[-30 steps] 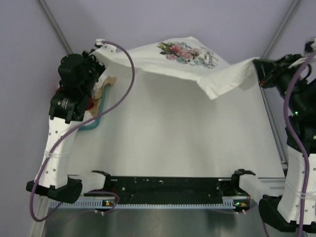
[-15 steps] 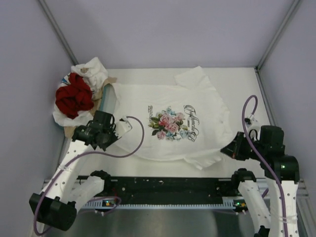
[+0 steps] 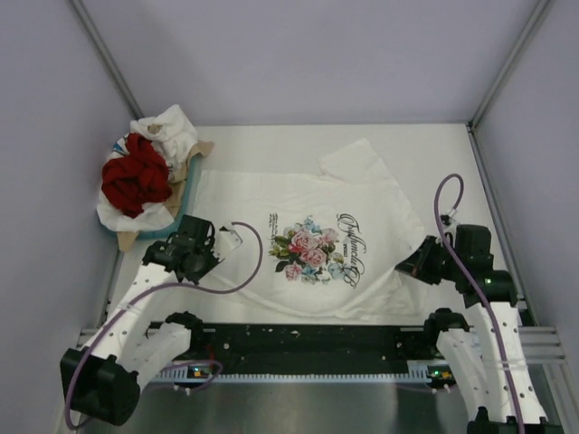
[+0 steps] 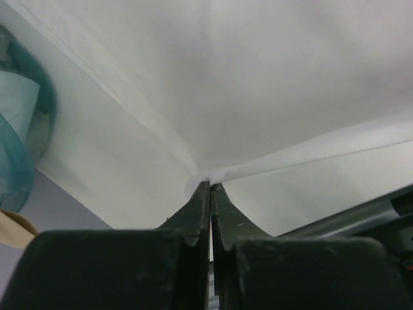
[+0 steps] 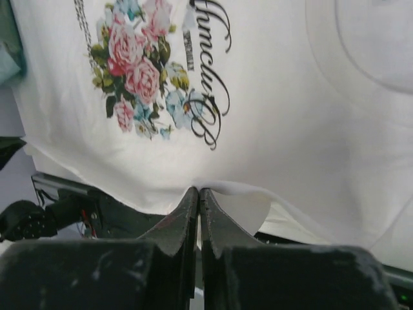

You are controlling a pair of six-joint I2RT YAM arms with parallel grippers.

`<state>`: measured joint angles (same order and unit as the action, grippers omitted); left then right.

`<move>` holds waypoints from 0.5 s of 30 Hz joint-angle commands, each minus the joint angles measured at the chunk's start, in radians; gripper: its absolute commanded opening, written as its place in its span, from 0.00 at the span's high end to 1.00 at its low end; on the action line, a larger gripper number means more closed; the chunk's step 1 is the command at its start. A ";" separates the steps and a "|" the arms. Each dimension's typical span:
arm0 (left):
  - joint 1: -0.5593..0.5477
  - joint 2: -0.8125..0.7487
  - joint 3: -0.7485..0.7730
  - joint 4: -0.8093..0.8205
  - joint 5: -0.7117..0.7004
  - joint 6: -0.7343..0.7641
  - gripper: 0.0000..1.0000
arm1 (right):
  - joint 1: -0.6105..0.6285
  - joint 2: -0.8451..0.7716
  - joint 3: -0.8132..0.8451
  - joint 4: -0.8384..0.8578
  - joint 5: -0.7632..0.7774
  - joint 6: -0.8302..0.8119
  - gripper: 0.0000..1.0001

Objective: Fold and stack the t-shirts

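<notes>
A white t-shirt with a pink-green floral print lies spread flat, print up, in the middle of the table. My left gripper is shut on its near-left edge; the left wrist view shows the closed tips pinching white cloth. My right gripper is shut on the shirt's near-right edge; the right wrist view shows the closed tips pinching a fold under the print. A heap of deep red t-shirts and white t-shirts sits at the back left.
The heap rests in a teal-rimmed tray at the table's left edge, close to my left arm. A black rail runs along the near edge, between the arm bases. Purple walls and metal posts enclose the table.
One second ago both grippers held the floral shirt raised at the far edge. They drew it toward the near edge and laid it flat; since half a second ago it has spread smoother.
</notes>
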<state>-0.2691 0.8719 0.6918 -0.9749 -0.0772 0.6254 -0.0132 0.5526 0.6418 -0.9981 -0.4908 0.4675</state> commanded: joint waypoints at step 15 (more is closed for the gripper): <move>0.001 0.295 -0.006 0.518 -0.251 -0.073 1.00 | 0.007 0.303 -0.088 0.756 0.311 0.119 1.00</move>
<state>-0.2691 1.1328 0.6785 -0.5758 -0.2539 0.5739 -0.0132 0.8280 0.5346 -0.3862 -0.2333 0.6106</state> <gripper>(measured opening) 0.007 0.006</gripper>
